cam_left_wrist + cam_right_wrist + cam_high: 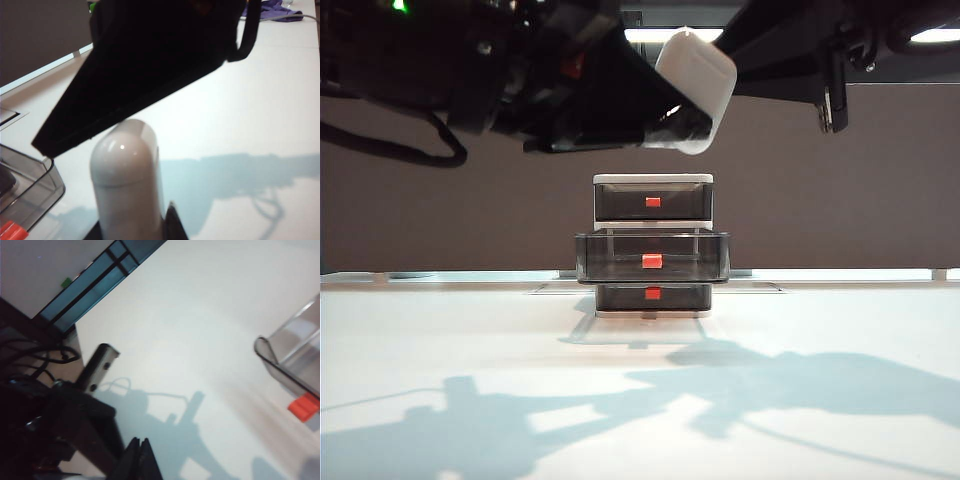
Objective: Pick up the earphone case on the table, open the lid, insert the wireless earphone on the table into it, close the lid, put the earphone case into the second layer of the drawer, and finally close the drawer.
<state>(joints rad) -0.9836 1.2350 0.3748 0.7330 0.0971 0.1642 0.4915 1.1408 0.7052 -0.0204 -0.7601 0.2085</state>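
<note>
Task status: the small glossy white rounded-rectangular plastic earphone case (697, 88) is off the broad plain white worktop (440, 340) and held high in the air above the small three-tier desktop drawer unit with white frame and dark translucent drawers (653, 183). Its white hinged lid (124, 150) sits flush on the body, so the case appears closed. No loose wireless earphone shows on the worktop; whether it sits inside the case cannot be confirmed. The middle smoky translucent drawer with the red-orange handle tab (652, 256) stands pulled out toward the camera, while the top and bottom drawers sit pushed in.

Remaining steps, as judged: lower the case into the open middle drawer, release it, and push that drawer shut.

Left gripper (134, 227): positioned above the drawer unit, fingers partly closed and pinching the lower body of the case, which is tilted between them.

Right gripper (139, 460): raised to the right of the case in the exterior view, fingers pressed together, holding nothing. In the left wrist view its dark body hangs just above the lid; contact cannot be determined.
</note>
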